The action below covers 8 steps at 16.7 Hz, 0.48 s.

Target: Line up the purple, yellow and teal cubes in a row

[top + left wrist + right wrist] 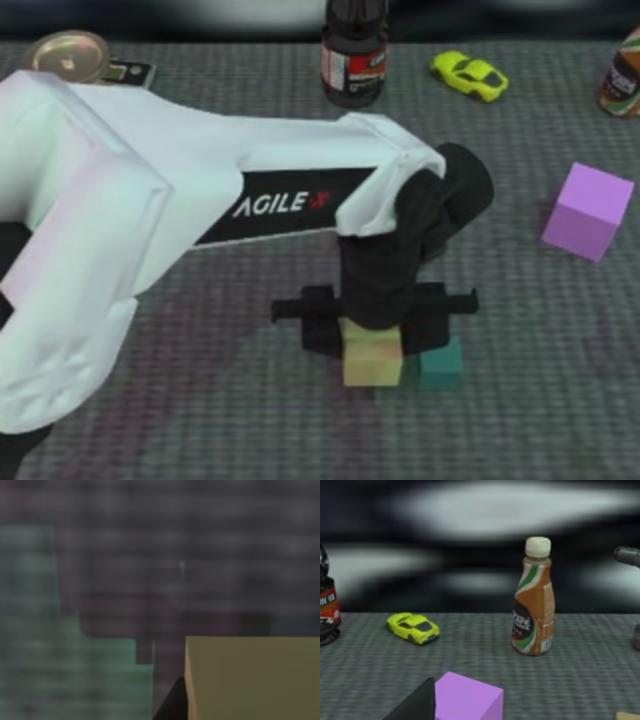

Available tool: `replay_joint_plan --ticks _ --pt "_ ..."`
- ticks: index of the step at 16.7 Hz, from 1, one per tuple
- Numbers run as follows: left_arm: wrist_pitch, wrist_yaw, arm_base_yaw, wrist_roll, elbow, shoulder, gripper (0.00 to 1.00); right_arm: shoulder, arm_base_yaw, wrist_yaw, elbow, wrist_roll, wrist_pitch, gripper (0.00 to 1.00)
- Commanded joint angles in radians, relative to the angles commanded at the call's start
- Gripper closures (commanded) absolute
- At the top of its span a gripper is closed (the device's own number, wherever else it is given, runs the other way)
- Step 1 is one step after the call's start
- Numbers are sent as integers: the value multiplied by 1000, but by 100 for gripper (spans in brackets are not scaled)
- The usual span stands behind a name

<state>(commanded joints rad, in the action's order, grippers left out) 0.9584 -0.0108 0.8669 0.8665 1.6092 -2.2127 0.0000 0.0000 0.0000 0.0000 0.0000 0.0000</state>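
Left hand (372, 335) over yellow cube (372, 361), grip state: cannot tell.
Yellow cube close beside but not touching teal cube (441, 364); purple cube (588, 211) well apart, right side of table (200, 410).

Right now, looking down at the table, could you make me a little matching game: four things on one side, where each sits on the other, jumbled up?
Things:
1. yellow cube
2. teal cube
3. purple cube
4. toy car

Places:
A. alone toward the table's right side
B. at the far edge, between the dark bottle and the brown bottle
C. directly under the left hand
D. beside the yellow cube, on its right

Pairs: 1-C, 2-D, 3-A, 4-B
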Motion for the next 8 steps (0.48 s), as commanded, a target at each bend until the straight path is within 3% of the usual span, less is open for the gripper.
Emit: replay_joint_plan --ticks 6,8 --pt "0 0 0 0 0 0 2 0 0 0 0 0 0 0" --pt "0 0 0 0 0 0 0 0 0 0 0 0 0 0"
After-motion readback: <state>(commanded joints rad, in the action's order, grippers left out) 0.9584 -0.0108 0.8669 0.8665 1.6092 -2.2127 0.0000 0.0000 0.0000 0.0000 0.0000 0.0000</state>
